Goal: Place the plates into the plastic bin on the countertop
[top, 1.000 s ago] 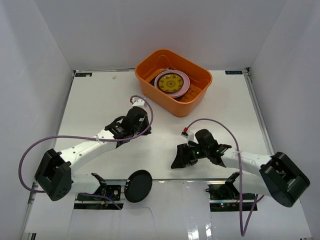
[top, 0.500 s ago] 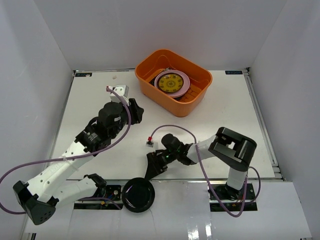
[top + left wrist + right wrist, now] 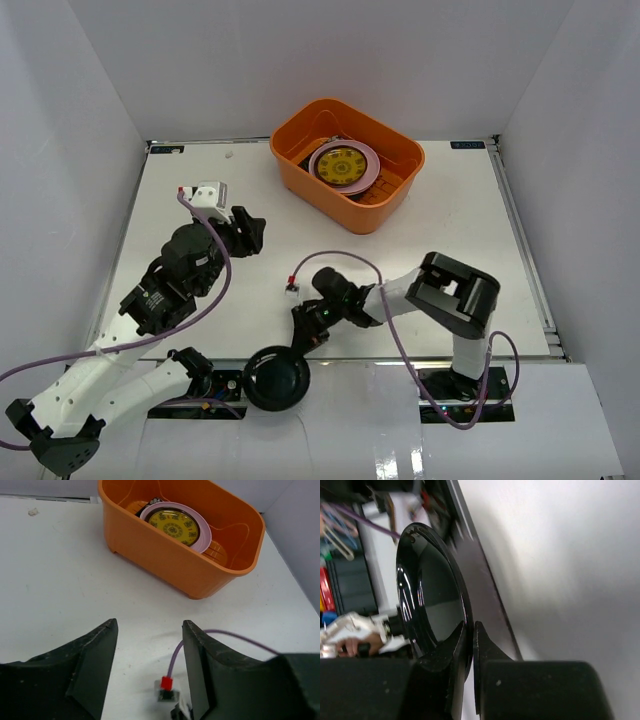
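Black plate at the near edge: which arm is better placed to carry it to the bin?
Right. The right hand grips the black plate by its rim; the left hand hangs open and empty over the countertop, away from it.

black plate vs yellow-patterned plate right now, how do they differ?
Finish: the black plate is plain glossy; the yellow-patterned plate has a printed design. Place: the black one sits at the near edge of the countertop; the yellow one lies inside the orange bin on a pink plate. State: the right end effector pinches the black plate's rim; nothing touches the yellow one. Both are round.
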Robot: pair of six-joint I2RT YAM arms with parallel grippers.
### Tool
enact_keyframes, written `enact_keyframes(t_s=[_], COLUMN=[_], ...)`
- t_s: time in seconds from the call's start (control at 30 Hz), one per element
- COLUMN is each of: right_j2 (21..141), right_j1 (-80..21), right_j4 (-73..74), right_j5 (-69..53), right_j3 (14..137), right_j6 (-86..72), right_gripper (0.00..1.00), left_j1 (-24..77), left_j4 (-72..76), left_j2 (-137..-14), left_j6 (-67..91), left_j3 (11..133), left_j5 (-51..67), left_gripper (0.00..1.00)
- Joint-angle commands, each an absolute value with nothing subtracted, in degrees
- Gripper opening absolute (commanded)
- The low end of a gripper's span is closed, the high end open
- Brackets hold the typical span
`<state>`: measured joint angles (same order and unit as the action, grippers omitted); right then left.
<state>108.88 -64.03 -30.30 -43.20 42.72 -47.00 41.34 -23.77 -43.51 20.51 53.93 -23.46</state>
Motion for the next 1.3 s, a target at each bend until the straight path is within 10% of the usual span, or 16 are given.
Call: enact_keyframes(t_s=[0.0,0.2,0.8,0.87,1.1,1.27], right_j2=[97.85,84.91,117.25,116.72,113.74,104.00], right_j1=[-56.97,-40.91,-16.35,-16.35,-16.44,-16.52], right_j4=[-34.62,-23.32,4.22,3.69,8.68,7.92], right_j5=[-40.35,-34.48,-3.17,-2.55,-5.01,-5.53], right_j3=[42.62,54.20,104.77,102.93,106.16,100.39], right_j6=[-48.51,-40.80,-33.40,-33.57,-29.55,-26.28], right_gripper=[0.08,0.08,0.09,0.15,0.87,0.98], left_j1=[40.96,40.96,40.52,40.52,40.08,39.55], left_j4=[-23.65,-19.08,-15.82,-15.73,-15.64,-15.64], left_j2=[-42.89,-40.78,-43.86,-43.94,-45.00,-45.88], left_j6=[18.29,17.40,14.77,14.68,14.59,14.68], left_j3=[56.60,52.92,45.44,45.53,45.62,45.79], left_j5=[-24.61,-25.05,-20.65,-20.48,-20.83,-22.06], left_gripper=[0.68,0.97,0.98,0.98,0.98,0.98])
